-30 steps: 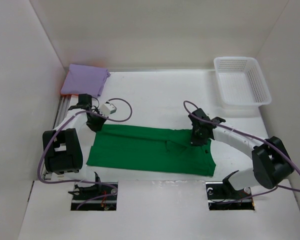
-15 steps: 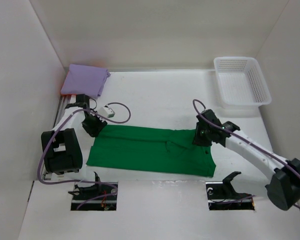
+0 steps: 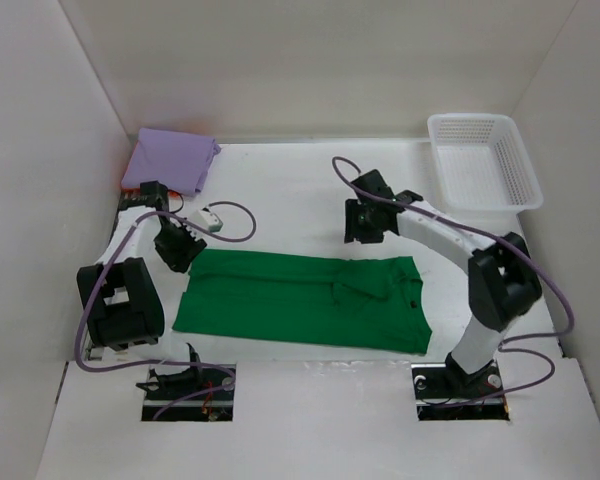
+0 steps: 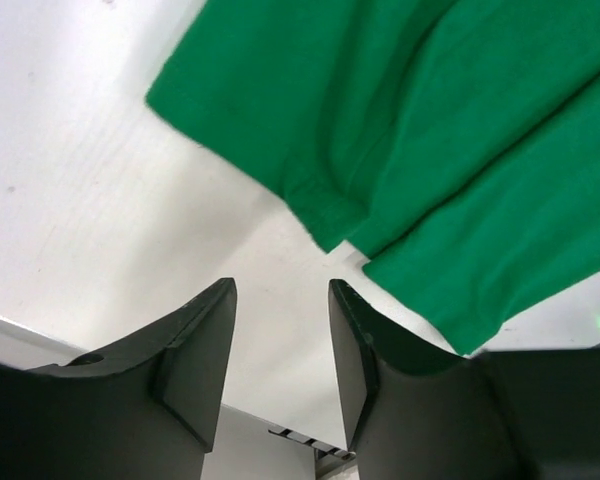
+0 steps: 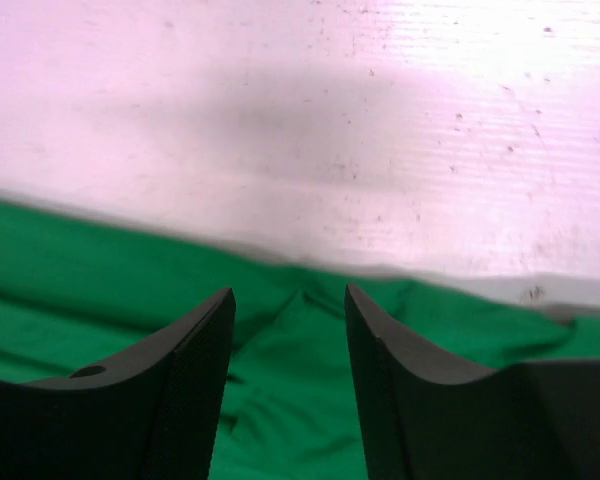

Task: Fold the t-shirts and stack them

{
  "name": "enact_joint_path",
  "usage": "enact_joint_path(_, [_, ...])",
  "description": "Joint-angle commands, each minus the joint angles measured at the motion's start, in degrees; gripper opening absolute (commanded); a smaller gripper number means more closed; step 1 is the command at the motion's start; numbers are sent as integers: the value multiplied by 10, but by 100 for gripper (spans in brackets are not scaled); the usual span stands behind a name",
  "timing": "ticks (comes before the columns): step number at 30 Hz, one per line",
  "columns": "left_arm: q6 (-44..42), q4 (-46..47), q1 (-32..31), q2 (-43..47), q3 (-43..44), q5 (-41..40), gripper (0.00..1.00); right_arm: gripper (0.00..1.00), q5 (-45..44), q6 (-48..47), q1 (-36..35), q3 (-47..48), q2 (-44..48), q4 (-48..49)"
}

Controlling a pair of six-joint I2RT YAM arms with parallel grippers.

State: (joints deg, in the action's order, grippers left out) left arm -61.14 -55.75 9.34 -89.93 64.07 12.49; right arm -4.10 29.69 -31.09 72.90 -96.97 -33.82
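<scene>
A green t-shirt (image 3: 300, 300) lies flat across the middle of the table, folded into a long band; the left wrist view shows its corner (image 4: 430, 120) and the right wrist view its far edge (image 5: 80, 270). A lavender t-shirt (image 3: 170, 160) lies folded in the back left corner. My left gripper (image 3: 175, 250) (image 4: 280, 290) hangs open just off the green shirt's far left corner, nothing between its fingers (image 4: 205, 340). My right gripper (image 3: 365, 222) (image 5: 288, 295) is open and empty above the bare table, just behind the shirt's far right edge.
A white lattice basket (image 3: 470, 118) stands at the back right. A small white box (image 3: 212, 217) on a purple cable sits beside the left arm. White walls close in the table on three sides. The arm bases stand at the near edge.
Both grippers have opened and let go of the green shirt's far edge. The right arm swung back and to the left, off the shirt. The left gripper backed off its corner.
</scene>
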Motion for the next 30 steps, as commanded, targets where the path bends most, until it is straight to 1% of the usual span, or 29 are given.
enact_joint_path(1, [-18,5,12,12,17,21,42,53,3,-40,-2,44,-51,16])
enact_joint_path(3, [-11,19,13,16,6,20,43,54,11,-43,-3,50,-73,8])
enact_joint_path(7, [-6,30,12,20,-12,17,43,53,16,-37,-11,27,-84,2])
enact_joint_path(12, [7,42,0,17,-13,14,43,41,30,-25,-29,0,-92,9])
enact_joint_path(14, [11,44,-4,15,-6,10,43,39,31,-15,-32,-11,-94,10])
enact_joint_path(17, [14,45,-8,14,2,7,43,40,37,-4,-39,-28,-93,14])
enact_joint_path(19, [14,45,-9,12,6,6,44,40,38,-3,-42,-37,-92,16])
enact_joint_path(21, [15,45,-12,10,9,6,44,33,35,4,-42,-44,-85,16])
enact_joint_path(27, [16,47,-25,9,14,-3,44,4,24,24,-48,-65,-37,11])
enact_joint_path(28, [16,48,-26,9,14,-3,44,1,26,26,-52,-71,-30,10])
enact_joint_path(30, [17,50,-29,9,14,-5,44,0,30,31,-62,-78,-17,-2])
